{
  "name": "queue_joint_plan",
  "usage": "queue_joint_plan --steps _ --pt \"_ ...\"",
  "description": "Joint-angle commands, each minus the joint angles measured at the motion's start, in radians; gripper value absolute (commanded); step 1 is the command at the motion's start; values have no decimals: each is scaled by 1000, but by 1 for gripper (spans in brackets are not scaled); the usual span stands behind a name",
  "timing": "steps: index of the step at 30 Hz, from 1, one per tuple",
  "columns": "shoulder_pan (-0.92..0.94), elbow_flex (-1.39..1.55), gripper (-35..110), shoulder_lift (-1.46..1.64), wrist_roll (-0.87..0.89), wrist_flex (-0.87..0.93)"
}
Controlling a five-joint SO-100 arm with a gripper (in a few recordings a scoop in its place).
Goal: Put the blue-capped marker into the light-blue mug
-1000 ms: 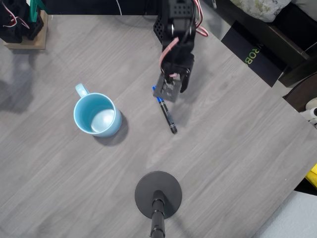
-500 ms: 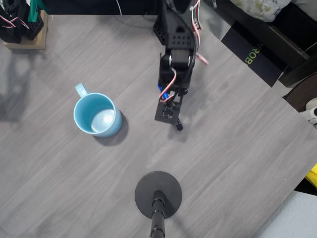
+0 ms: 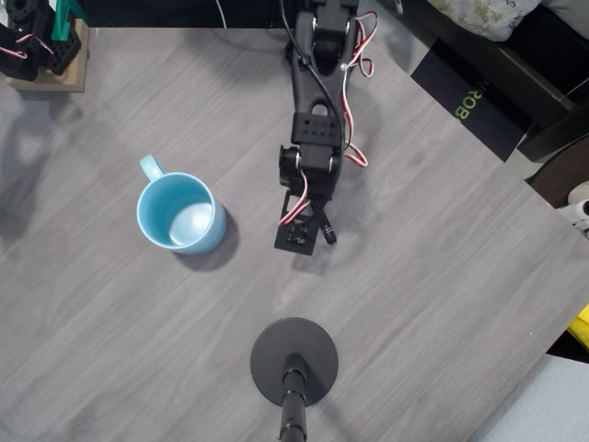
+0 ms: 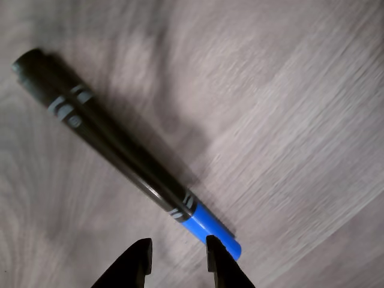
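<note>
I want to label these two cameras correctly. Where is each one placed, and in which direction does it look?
Overhead view: above the table, facing straight down on the mug, a black stand base and the arm reaching down the picture.
Wrist view: on the gripper, facing down at the table close up; two fingertips show at the bottom edge.
Shared: the marker, lying flat, and the gripper over it.

Overhead, the black robot arm has stretched farther across the grey wood-grain table, carrying its black two-finger gripper down over the thin black marker with the bright blue cap. A second ago the whole marker lay in plain sight; now just its black tail end peeks out beside the gripper.
</note>
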Motion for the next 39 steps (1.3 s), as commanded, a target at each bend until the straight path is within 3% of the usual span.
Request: queue_joint_plan --steps 1,32,39 --pt "-2 -51 14 -20 -29 3" --pt "-64 -150 14 -258 -61 -55" --pt "-69 -150 0 -284 -44 -84"
